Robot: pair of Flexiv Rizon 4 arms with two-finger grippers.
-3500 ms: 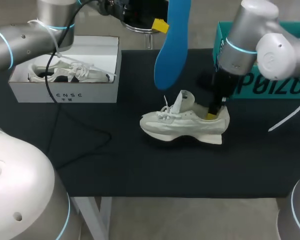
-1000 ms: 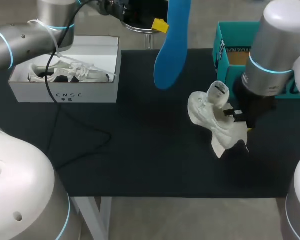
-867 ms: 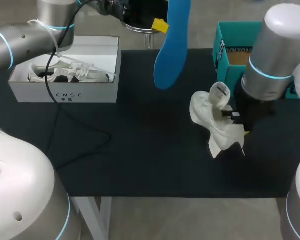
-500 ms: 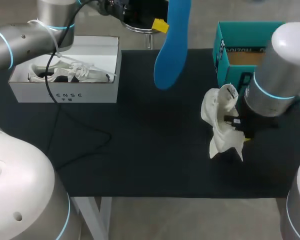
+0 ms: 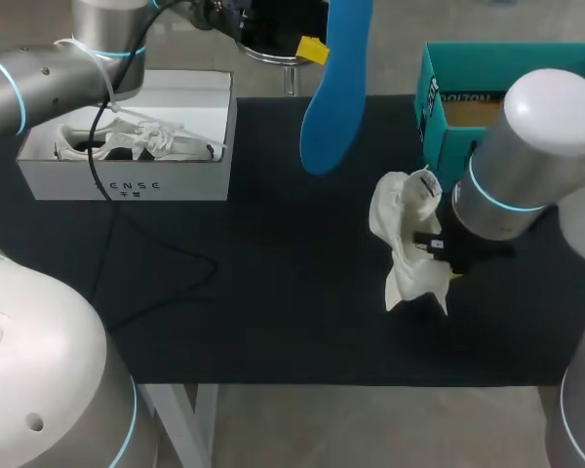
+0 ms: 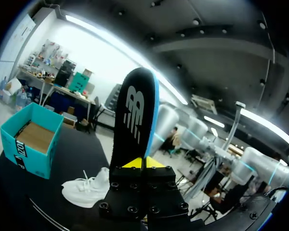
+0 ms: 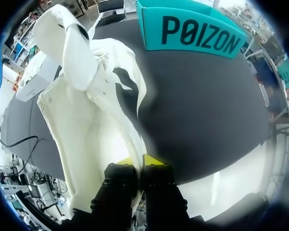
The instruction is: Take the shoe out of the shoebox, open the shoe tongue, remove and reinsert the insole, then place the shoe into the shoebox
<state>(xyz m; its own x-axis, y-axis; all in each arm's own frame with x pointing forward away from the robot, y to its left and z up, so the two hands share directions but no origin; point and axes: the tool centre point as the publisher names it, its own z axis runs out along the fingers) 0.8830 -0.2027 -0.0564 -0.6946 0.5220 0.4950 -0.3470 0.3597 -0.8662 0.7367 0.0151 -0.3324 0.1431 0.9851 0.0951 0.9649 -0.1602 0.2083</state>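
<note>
Left gripper [image 6: 143,163]: clamped on the blue insole [image 6: 135,115], held upright above the table [image 5: 273,322].
Right gripper [image 7: 139,161]: fingers pinch the white shoe [image 5: 402,244] at its heel (toe pointing away), seemingly lifted off the table.
Shoe position: just beside the teal shoebox [image 5: 434,107].

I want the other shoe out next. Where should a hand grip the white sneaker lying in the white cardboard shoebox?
Probably the heel collar, from straight above: the white sneaker lies lengthwise, its dark opening showing, and the walls of the white cardboard shoebox block any side approach.
</note>
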